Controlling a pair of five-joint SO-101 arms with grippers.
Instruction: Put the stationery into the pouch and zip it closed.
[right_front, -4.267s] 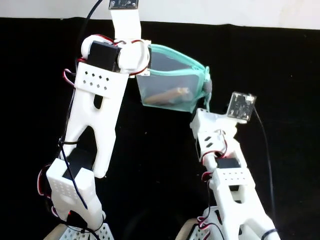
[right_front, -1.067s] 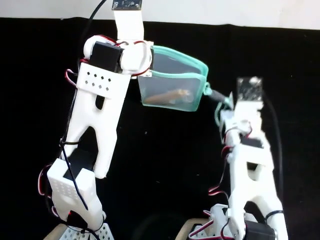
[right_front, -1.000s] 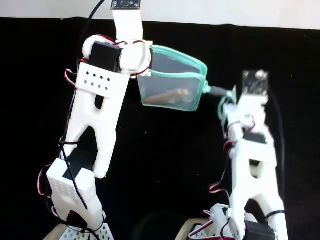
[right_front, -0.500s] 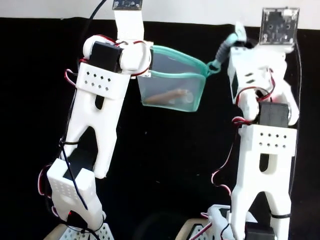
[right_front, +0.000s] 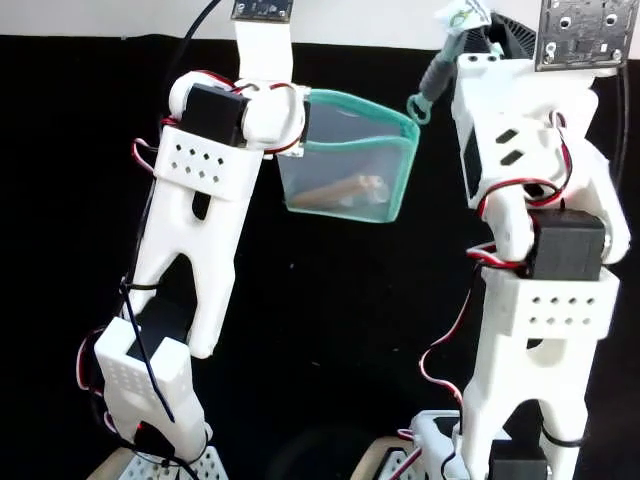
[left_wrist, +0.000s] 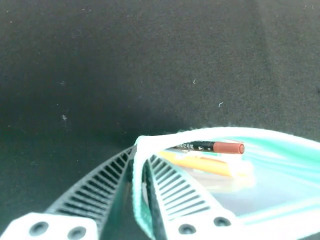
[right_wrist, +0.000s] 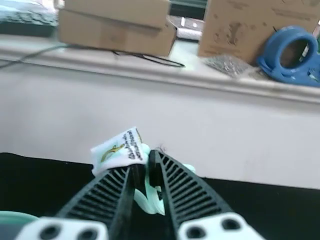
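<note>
Teal-edged translucent plastic pouch (right_front: 345, 190) hangs over the black cloth-covered counter (right_front: 330, 330), close to the counter's far edge and about midway along it. The left gripper (left_wrist: 139, 150) has its jaws pinching the teal rim at one end of the pouch (left_wrist: 280, 165), with the rim's fabric squeezed between the two ribbed black fingers (left_wrist: 172, 192). The mouth of the pouch gapes, its two teal edges standing apart.

Inside lie the stationery pieces: a dark pen with a reddish-brown cap (left_wrist: 220, 147) and, just beside it, a yellow-orange stick-shaped item (left_wrist: 200, 162). In the high view they read as one brownish shape (right_front: 340, 190) low in the pouch.

At the pouch's other end, a teal and grey zipper pull cord (right_front: 430, 85) runs up from the corner toward the counter's far right. The right gripper (right_wrist: 145, 160) has its jaws pressed together on this cord (right_wrist: 150, 197), and a small white printed tag (right_wrist: 117, 147) sticks out beside the tips. In the high view the right gripper (right_front: 465, 20) sits beyond the counter's far edge, against the white wall (right_front: 400, 20).

Behind it stand brown cardboard boxes (right_wrist: 115, 25) and a blue plastic object (right_wrist: 290, 50) on a ledge.
</note>
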